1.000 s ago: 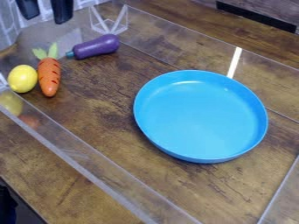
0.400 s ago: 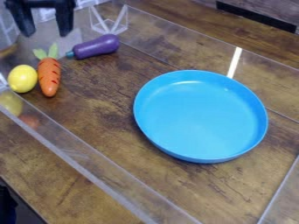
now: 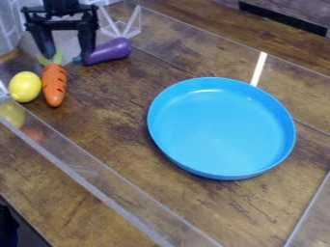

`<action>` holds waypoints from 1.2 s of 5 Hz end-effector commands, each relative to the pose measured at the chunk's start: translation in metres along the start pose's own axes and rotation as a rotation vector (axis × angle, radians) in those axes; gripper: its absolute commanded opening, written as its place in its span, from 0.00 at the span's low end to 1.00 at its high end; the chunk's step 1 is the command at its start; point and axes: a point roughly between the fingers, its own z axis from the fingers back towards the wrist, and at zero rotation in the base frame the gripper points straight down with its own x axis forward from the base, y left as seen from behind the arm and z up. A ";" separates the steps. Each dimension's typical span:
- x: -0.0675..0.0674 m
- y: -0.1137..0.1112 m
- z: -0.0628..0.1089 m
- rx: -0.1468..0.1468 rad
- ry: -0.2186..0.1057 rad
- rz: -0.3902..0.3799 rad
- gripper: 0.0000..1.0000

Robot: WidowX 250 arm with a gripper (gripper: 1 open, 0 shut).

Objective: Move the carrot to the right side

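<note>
The carrot lies on the left part of the desk, its orange tip toward the near edge and its green top pointing away. The claw stands open, its two dark fingers apart and pointing down around the leafy end, one to the left of it and one to the right in this view. The orange body sits just in front of the fingers, nearer the camera. Whether either finger touches the leaves, or how high above the desk they hang, I cannot tell. The lemon rests just beside the carrot on the left, the eggplant lies near the right finger, and the blue plate is well apart, to the right. Compared with the earlier frames, the claw has come farther into view and lower in the picture, its fingers now partly covering the leaves and the eggplant's stem end; the carrot, lemon, eggplant and plate have kept their places.
</note>
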 end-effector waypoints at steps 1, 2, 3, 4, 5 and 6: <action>0.005 -0.007 0.011 -0.011 -0.052 -0.011 1.00; 0.007 -0.003 0.006 -0.016 -0.052 0.001 1.00; 0.004 0.009 0.004 -0.019 -0.050 -0.032 1.00; 0.001 0.017 0.001 -0.023 -0.053 -0.051 1.00; -0.002 0.023 -0.002 -0.033 -0.056 -0.064 1.00; -0.002 0.026 -0.007 -0.034 -0.066 -0.081 1.00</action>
